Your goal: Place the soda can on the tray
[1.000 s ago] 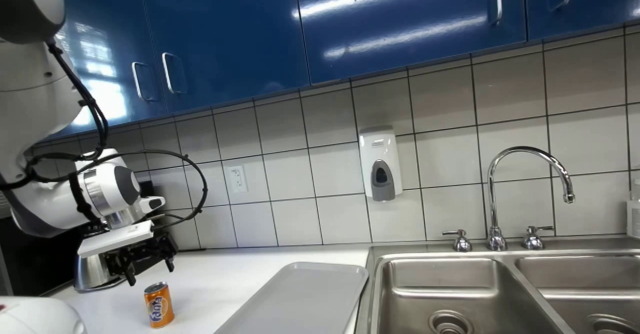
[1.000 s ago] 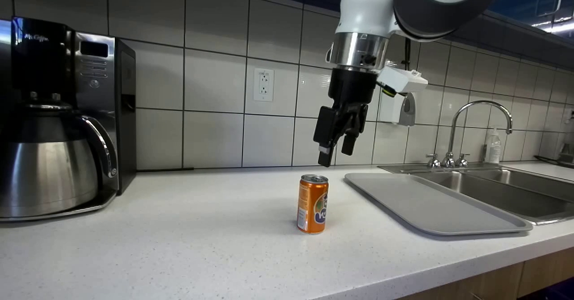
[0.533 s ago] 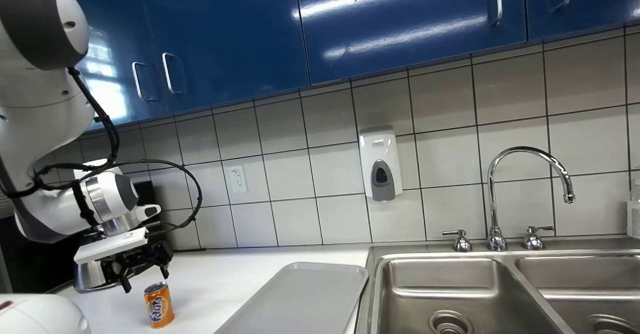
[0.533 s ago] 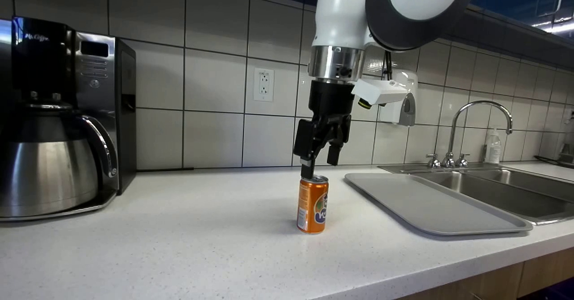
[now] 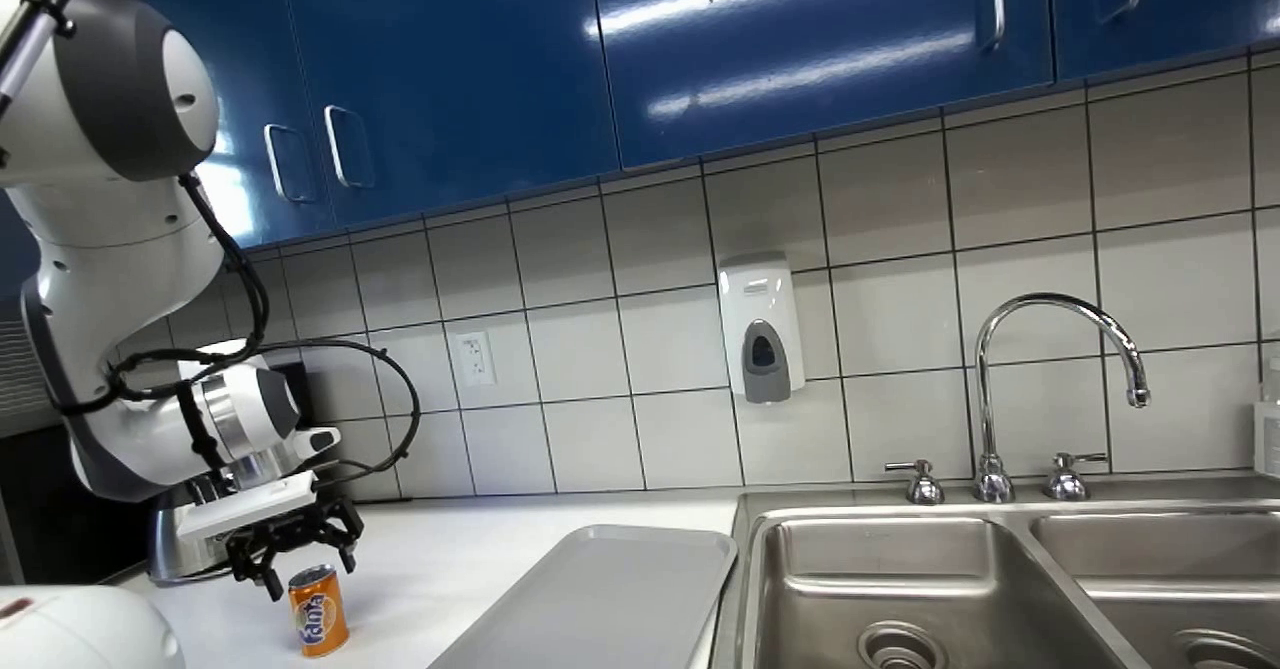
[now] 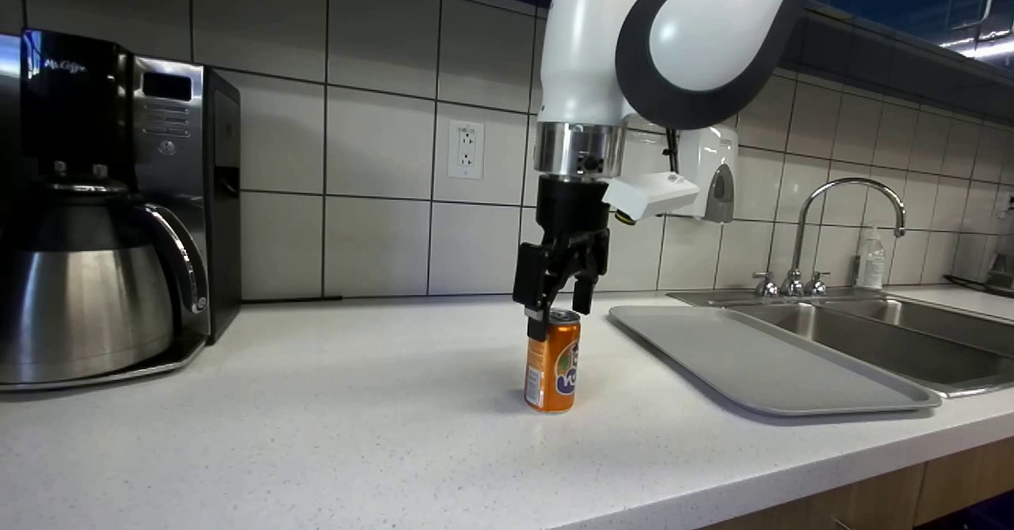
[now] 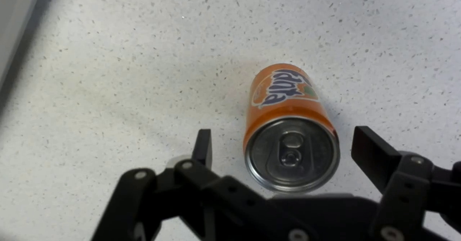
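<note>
The orange soda can (image 5: 318,617) stands upright on the white counter, and it also shows in the other views (image 6: 552,375) (image 7: 286,89). My gripper (image 6: 560,320) is open, pointing down at the can's top. In the wrist view, the gripper (image 7: 282,132) has one finger (image 7: 203,147) left of the can and one right of it. Gaps show on both sides, the narrower one on the right. The grey tray (image 5: 610,589) lies flat beside the can, between it and the sink, in both exterior views (image 6: 760,356). Its edge shows at the wrist view's upper left (image 7: 16,17).
A steel coffee pot (image 6: 87,316) and coffee maker (image 6: 170,165) stand at the far end of the counter. A double steel sink (image 5: 880,589) with a tall faucet (image 5: 1060,299) adjoins the tray. A soap dispenser (image 5: 762,329) hangs on the tiled wall under blue cabinets (image 5: 450,69).
My gripper has come over the can and moved down, so its fingertips now reach the level of the can's top. It stays open. The can and tray have not moved.
</note>
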Available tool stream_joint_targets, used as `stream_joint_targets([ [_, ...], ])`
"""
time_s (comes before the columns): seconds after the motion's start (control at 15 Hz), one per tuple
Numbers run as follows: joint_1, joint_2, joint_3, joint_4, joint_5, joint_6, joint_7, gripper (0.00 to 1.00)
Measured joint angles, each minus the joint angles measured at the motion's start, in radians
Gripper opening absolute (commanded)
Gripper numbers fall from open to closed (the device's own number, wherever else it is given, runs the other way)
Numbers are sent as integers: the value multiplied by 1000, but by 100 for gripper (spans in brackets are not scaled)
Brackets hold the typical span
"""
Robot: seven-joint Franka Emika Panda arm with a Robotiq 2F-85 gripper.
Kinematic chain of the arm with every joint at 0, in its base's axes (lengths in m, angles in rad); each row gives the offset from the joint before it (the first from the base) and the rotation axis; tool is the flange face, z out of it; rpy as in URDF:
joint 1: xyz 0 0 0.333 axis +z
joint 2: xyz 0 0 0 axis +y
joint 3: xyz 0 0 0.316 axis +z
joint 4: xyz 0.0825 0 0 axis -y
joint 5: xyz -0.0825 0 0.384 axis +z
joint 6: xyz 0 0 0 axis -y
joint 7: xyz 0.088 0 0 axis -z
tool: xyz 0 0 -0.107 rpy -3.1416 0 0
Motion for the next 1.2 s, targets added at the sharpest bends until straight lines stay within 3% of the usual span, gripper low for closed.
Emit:
stream_joint_targets([
  [0.87,21,61,-19,25,3,-3,0,100],
  [0.93,21,61,-19,25,3,-5,0,75],
  [1.0,21,62,-19,25,3,-6,0,74],
  [1.2,21,62,-19,25,6,-6,-1,51],
])
